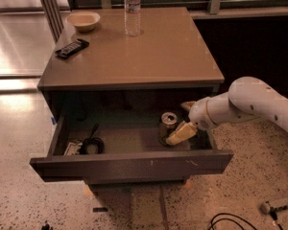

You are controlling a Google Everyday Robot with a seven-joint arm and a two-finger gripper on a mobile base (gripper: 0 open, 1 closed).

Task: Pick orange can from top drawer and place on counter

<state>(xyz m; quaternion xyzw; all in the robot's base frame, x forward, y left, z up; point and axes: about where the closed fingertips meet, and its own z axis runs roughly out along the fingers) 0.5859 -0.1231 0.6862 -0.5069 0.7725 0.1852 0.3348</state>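
The orange can point(167, 126) stands upright in the right part of the open top drawer point(134, 166), silver top facing up. My gripper point(183, 120) reaches in from the right on a white arm. It is open, with one cream finger point(181, 133) low in front of the can and the other point(187, 105) behind it. The fingertips sit at the can's right side; I cannot tell whether they touch it. The counter point(158, 51) is the tan top above the drawer.
On the counter stand a clear water bottle point(132, 11), a cream bowl point(83, 20) and a black remote point(72, 48). A black coiled object point(91, 144) and a small packet point(72, 148) lie in the drawer's left end. Cables point(230, 220) lie on the speckled floor.
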